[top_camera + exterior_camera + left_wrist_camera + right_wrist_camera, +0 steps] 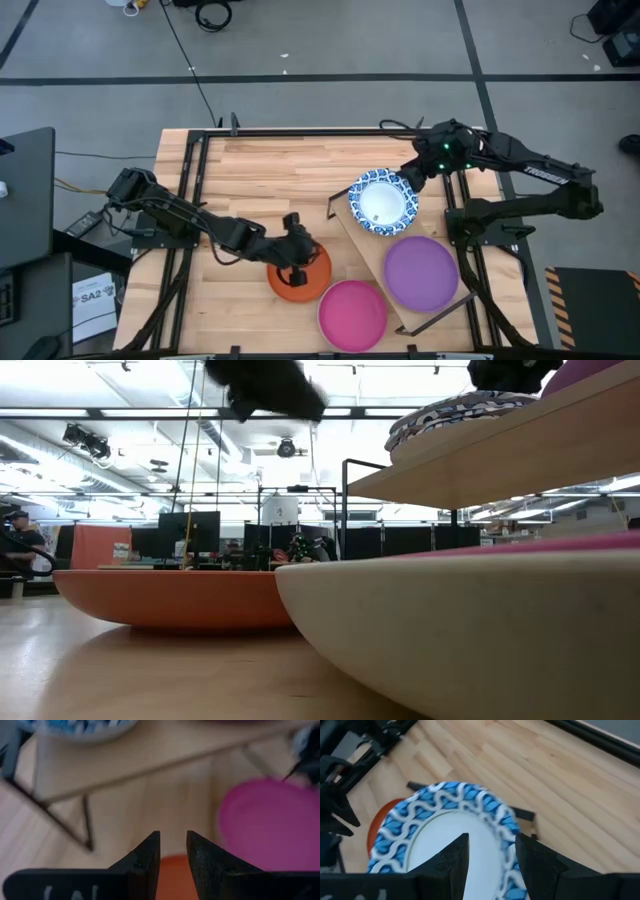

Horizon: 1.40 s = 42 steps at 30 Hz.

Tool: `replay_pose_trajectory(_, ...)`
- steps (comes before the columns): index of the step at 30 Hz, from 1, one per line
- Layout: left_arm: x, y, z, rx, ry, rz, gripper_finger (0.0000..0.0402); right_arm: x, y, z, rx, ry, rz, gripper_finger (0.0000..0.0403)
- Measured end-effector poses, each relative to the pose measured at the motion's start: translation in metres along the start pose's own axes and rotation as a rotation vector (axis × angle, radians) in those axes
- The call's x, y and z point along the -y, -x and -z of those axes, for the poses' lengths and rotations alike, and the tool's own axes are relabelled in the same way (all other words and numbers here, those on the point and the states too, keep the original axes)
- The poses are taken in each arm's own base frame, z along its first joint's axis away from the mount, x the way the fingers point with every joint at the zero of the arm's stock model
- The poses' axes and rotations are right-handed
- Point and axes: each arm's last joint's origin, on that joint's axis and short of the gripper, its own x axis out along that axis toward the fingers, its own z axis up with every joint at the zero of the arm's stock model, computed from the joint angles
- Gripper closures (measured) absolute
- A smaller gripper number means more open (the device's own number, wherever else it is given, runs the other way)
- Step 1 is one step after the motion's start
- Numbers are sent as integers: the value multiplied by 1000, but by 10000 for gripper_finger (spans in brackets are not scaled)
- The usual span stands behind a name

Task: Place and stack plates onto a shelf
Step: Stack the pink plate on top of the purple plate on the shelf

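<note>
The left pincer (297, 262) hangs parted over the orange-red plate (312, 283), gripping nothing; the right pincer (409, 184) straddles the blue-and-white plate's (383, 203) rim on the shelf (365, 240).

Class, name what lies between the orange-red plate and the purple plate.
The pink plate lies between the orange-red plate and purple plate, slightly nearer the table's front edge; the high view shows it.

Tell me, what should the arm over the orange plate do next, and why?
Probably lower and close on the orange plate's rim. The left gripper hovers above it with fingers apart and nothing between them. That plate and the pink plate sit on the table, not yet on the shelf.
</note>
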Motion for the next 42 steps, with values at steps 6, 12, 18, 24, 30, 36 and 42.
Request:
replay_pose_trajectory(6, 9, -7, -11, 121, 67, 120, 299, -12, 4, 8, 7, 68, -13, 237)
replay_pose_trajectory(12, 23, -29, -6, 175, 90, 214, 299, -21, 5, 14, -14, 117, -55, 236)
replay_pose_trajectory(18, 32, -59, 13, 168, 88, 222, 299, -25, 5, 17, -11, 144, -53, 236)
replay_pose_trajectory(24, 39, -85, 34, 151, 80, 227, 299, -26, 5, 18, -6, 154, -45, 236)
replay_pose_trajectory(30, 43, -103, 54, 107, 63, 218, 299, -26, 5, 18, -6, 155, -45, 236)
replay_pose_trajectory(36, 43, -109, 62, 83, 53, 210, 299, -26, 5, 18, -6, 155, -45, 236)
replay_pose_trajectory(42, 43, -109, 62, 77, 50, 208, 299, -26, 5, 18, -7, 155, -45, 236)
